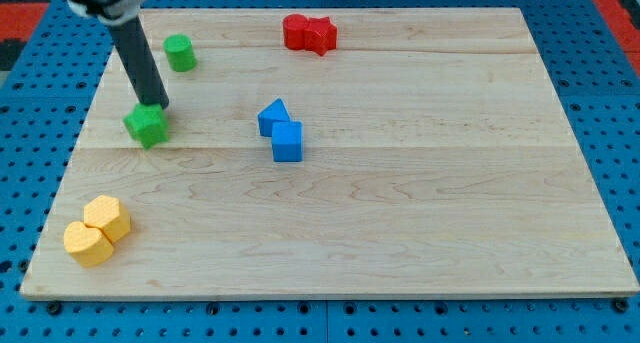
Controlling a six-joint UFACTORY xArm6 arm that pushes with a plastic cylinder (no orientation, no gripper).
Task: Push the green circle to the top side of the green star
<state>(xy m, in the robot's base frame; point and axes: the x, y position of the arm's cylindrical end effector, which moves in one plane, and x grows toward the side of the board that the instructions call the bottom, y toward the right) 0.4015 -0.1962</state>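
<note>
The green circle (pixel 180 52) stands near the view's top left of the wooden board (pixel 420 213). The green star (pixel 147 126) lies below it and a little to the left. My tip (pixel 159 106) is at the star's upper right edge, touching or almost touching it, and sits below the circle with a gap between them. The dark rod slants up to the view's top left.
Two red blocks (pixel 308 33) lie together at the top centre. A blue triangle (pixel 273 115) and a blue cube (pixel 287 141) touch near the middle. Two yellow blocks (pixel 96 230) sit at the bottom left. Blue pegboard surrounds the board.
</note>
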